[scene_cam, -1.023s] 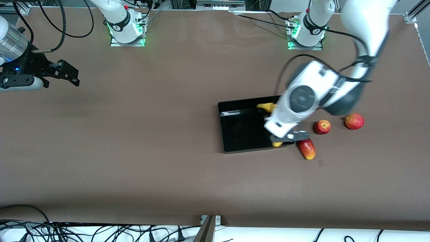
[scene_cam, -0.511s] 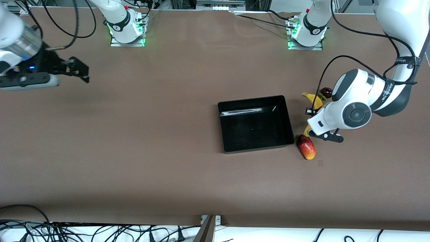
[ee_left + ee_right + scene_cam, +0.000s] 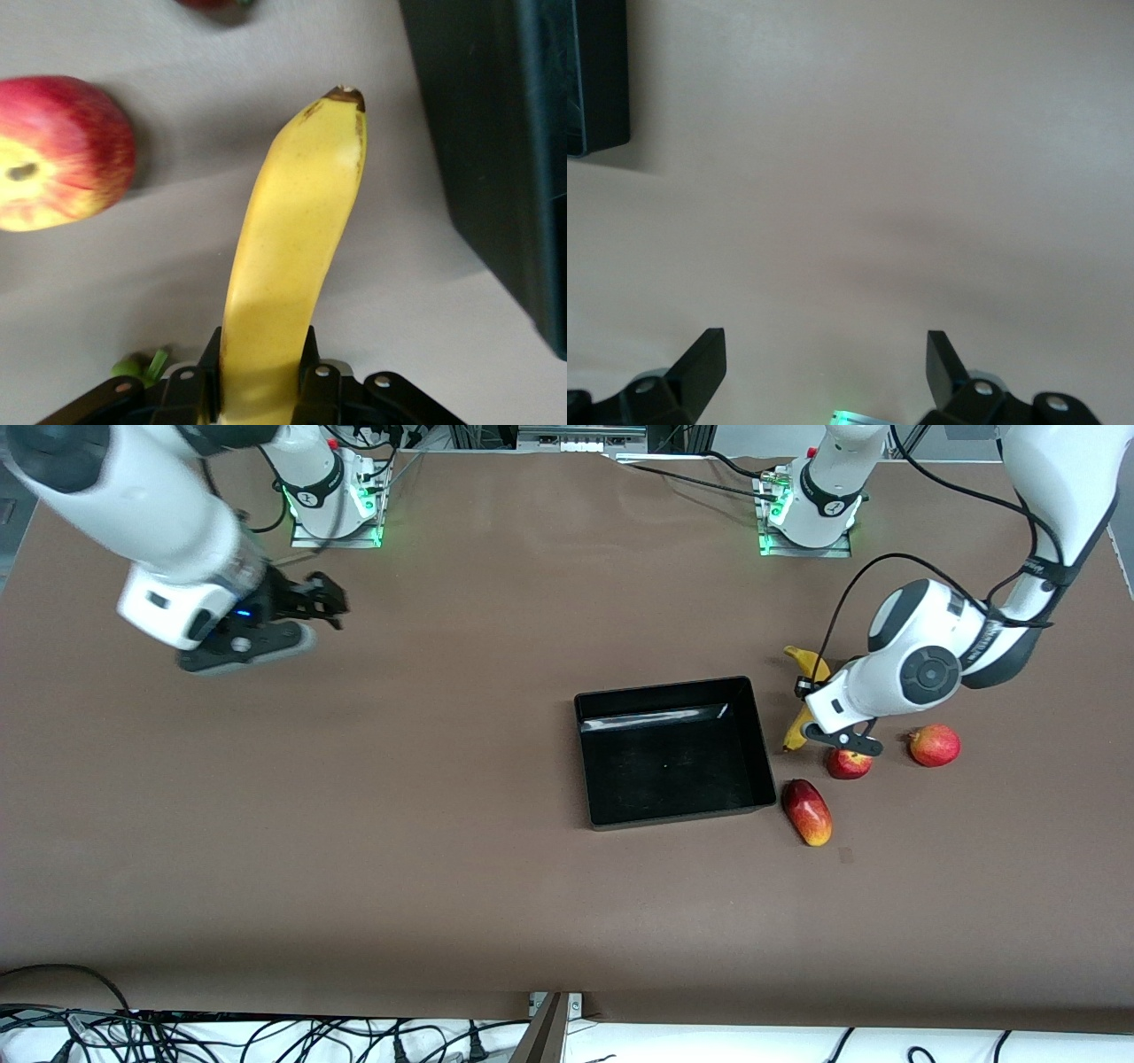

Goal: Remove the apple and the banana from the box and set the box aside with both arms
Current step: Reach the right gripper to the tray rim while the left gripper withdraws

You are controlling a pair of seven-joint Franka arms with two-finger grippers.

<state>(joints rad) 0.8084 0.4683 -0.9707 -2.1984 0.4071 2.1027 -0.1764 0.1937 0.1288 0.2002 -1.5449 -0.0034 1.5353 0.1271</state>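
The left gripper (image 3: pixel 819 717) was clamped on the banana (image 3: pixel 802 700), its fingers (image 3: pixel 213 359) pressed against the fruit's sides, over the table (image 3: pixel 443 868) just beside the black box (image 3: pixel 673 751) toward the left arm's end. A small red apple (image 3: pixel 848 763) lay near the gripper, a second apple (image 3: pixel 934 745) farther toward the left arm's end. The oblong red-yellow fruit (image 3: pixel 807 812) lay just beside the box's near corner. The right gripper (image 3: pixel 310 602) hung over bare table toward the right arm's end, its fingers (image 3: pixel 704 359) spread apart and holding nothing.
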